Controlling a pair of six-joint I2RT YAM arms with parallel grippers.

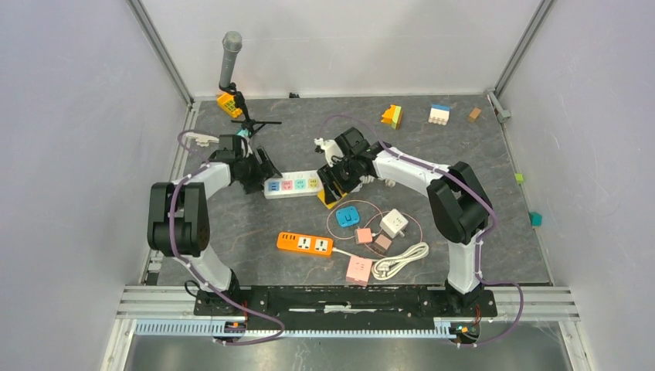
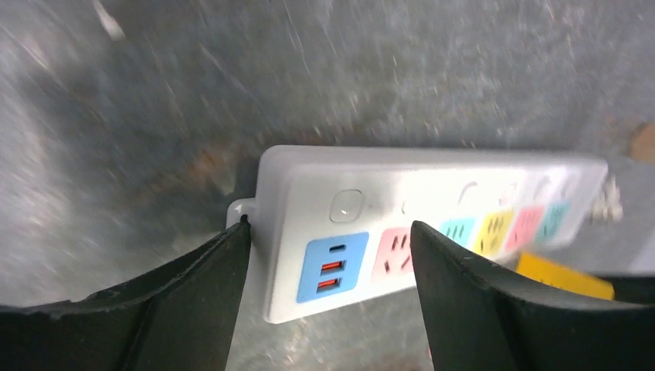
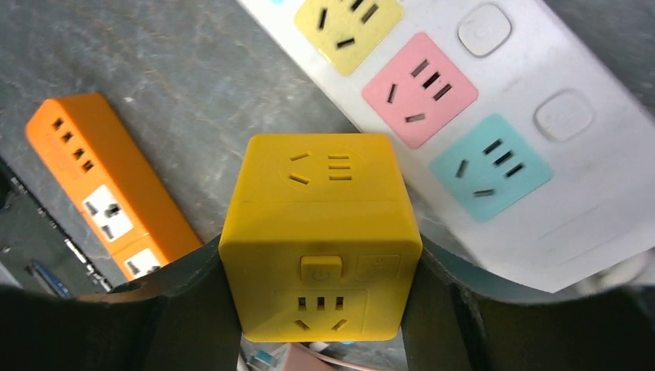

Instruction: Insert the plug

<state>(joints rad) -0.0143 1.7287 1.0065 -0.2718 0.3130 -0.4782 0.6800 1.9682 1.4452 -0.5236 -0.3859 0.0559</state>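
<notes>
The yellow cube plug is clamped in my right jaws just beside the white power strip's cyan-socket end, while my left jaws stand apart around its USB end.

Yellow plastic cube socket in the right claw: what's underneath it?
Grey mottled tabletop shows around the yellow cube socket, with the long white power strip and its pastel outlets just beyond. The cube hides its own underside and the spot directly below.
</notes>
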